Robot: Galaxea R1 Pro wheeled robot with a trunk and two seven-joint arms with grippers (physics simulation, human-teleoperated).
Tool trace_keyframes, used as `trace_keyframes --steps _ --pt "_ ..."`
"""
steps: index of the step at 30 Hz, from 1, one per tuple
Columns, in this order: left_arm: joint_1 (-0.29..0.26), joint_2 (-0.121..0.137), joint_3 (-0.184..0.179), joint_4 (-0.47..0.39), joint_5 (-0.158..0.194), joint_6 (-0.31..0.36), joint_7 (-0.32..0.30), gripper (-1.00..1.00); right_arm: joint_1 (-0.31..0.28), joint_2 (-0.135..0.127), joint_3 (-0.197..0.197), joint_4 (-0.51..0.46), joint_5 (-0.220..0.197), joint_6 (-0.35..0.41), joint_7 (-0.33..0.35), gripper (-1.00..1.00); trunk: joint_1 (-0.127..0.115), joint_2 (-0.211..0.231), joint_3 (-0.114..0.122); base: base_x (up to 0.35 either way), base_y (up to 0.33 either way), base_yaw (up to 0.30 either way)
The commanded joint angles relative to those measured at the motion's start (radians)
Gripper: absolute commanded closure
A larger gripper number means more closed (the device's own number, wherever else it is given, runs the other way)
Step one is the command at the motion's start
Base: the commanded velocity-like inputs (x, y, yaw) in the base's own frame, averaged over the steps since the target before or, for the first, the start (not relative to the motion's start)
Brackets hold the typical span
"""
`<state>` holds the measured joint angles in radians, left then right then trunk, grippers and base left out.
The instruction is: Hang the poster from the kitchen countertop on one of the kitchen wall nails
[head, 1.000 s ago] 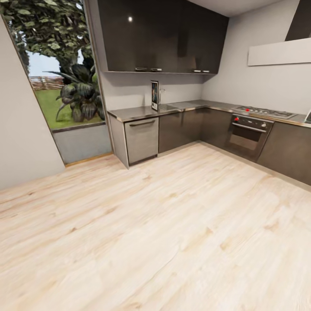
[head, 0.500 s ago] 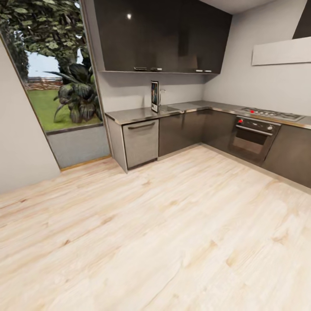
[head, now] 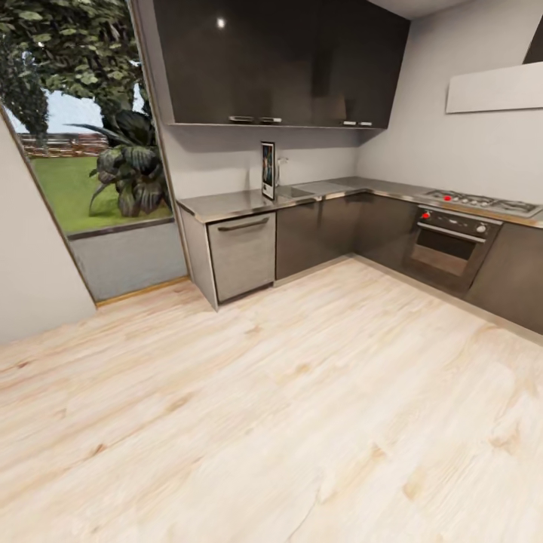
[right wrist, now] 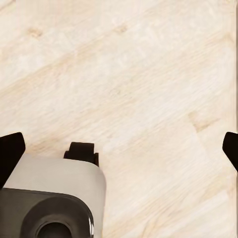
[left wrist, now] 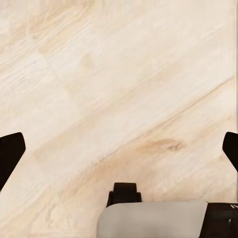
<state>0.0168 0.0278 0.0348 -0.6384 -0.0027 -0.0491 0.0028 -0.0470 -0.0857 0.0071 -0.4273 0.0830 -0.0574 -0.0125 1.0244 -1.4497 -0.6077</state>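
The poster (head: pixel 268 170) stands upright on the kitchen countertop (head: pixel 226 203) against the back wall, seen nearly edge-on and far across the room. The wall nails are too small to make out on the light grey wall. In the left wrist view, my left gripper (left wrist: pixel 119 148) hangs over the wooden floor, its dark fingertips (left wrist: pixel 10 154) wide apart and nothing between them. My right gripper (right wrist: pixel 119 146) is open over the floor in the same way, with one fingertip (right wrist: pixel 10 151) at the frame's edge.
A broad light wooden floor (head: pixel 286 407) lies between me and the cabinets. A steel dishwasher front (head: pixel 241 253) sits below the poster. An oven (head: pixel 449 245) and hob (head: pixel 483 202) are on the right run. Dark upper cabinets (head: pixel 279 60) hang above. A large window (head: pixel 83 136) is at left.
The whole head view has shifted as the camera moves: the window has slid left and the counter looks slightly nearer. Nothing in the kitchen itself has moved.
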Motion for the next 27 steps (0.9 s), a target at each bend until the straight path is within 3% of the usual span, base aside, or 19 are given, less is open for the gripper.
trace_keyframes --steps 1,27 --pt "0.0 0.0 0.001 -0.001 0.0 -0.002 0.001 -1.0 -0.001 0.0 0.0 0.001 0.009 -0.002 -0.001 -1.0 0.001 0.0 -0.001 0.333 -0.095 0.0" --pt "0.0 0.0 0.001 -0.001 0.0 -0.002 0.0 -1.0 -0.001 0.0 0.001 0.001 0.009 -0.002 -0.001 -1.0 0.001 0.0 -0.001 0.315 -0.128 0.0"
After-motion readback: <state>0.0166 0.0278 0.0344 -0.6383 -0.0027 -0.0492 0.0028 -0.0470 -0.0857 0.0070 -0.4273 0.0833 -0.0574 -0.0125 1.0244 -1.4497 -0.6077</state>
